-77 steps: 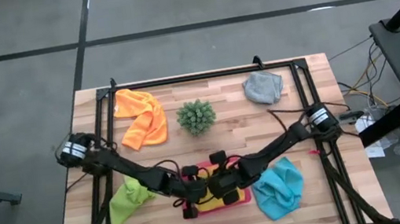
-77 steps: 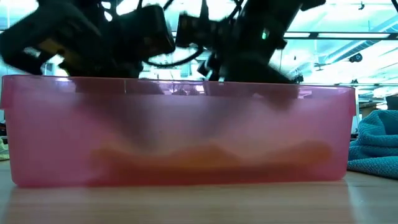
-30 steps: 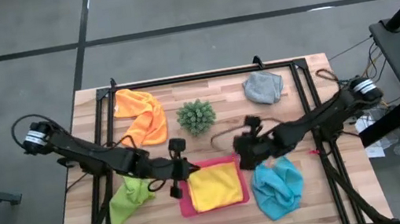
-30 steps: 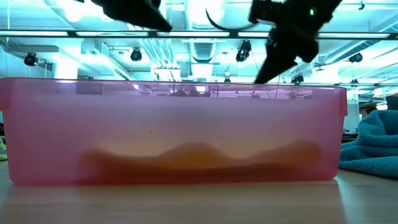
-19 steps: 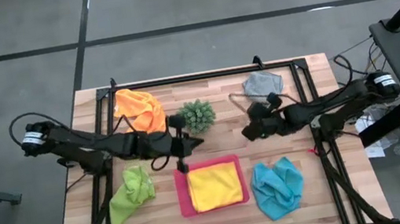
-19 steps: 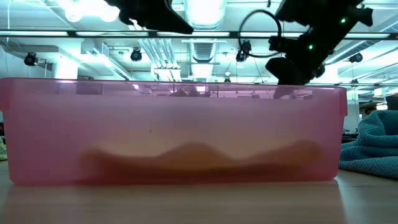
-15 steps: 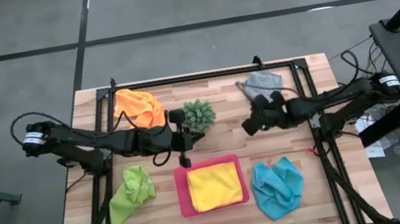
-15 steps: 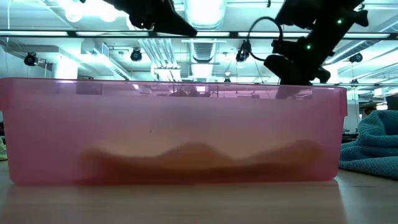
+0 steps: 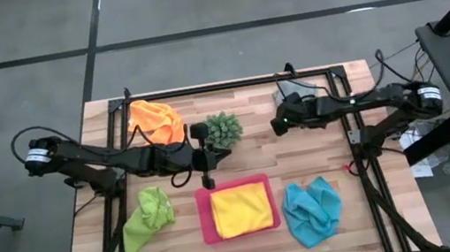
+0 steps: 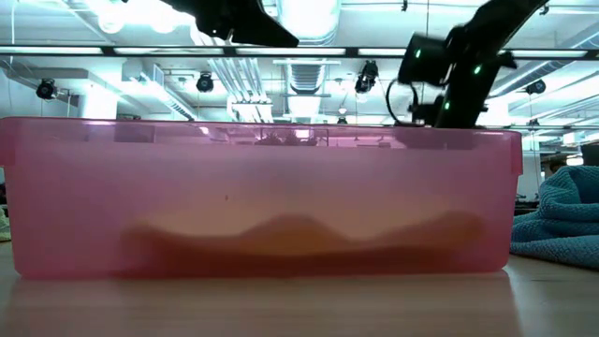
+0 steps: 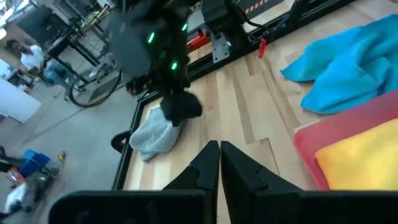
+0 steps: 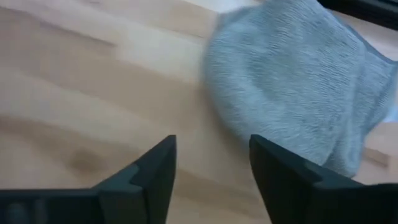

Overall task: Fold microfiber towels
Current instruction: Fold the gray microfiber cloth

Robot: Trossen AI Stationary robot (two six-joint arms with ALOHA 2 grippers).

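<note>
Right gripper [image 9: 279, 124] hangs over the far right part of the table [image 9: 337, 158], its two dark fingers [image 12: 152, 171] spread apart with bare wood showing between them and nothing held. Just beyond those fingers lies the grey towel [image 12: 298, 81], a rumpled heap near the table's far right corner (from overhead the arm covers most of it, so only a scrap of grey shows).

Over toward the middle, the left gripper [image 9: 208, 180] points mostly sideways to the right, high up beyond the pink tray [image 9: 207, 221], its fingers [image 11: 208, 163] pressed together and empty. Inside the tray the yellow towel [image 9: 241, 209] lies flat as a neat square. From table height the tray's translucent wall fills most of the view, and the yellow cloth is only a dim hump behind it.

The other cloths sit crumpled on the wood: the orange towel [image 9: 155, 120] at the far left, partly under the left arm; the lime green towel [image 9: 149, 219] at the near left, beside the tray; the light blue towel [image 9: 313, 211] just right of the tray. A small spiky green plant [image 9: 224, 130] stands between the two grippers, close to the left arm's wrist.
</note>
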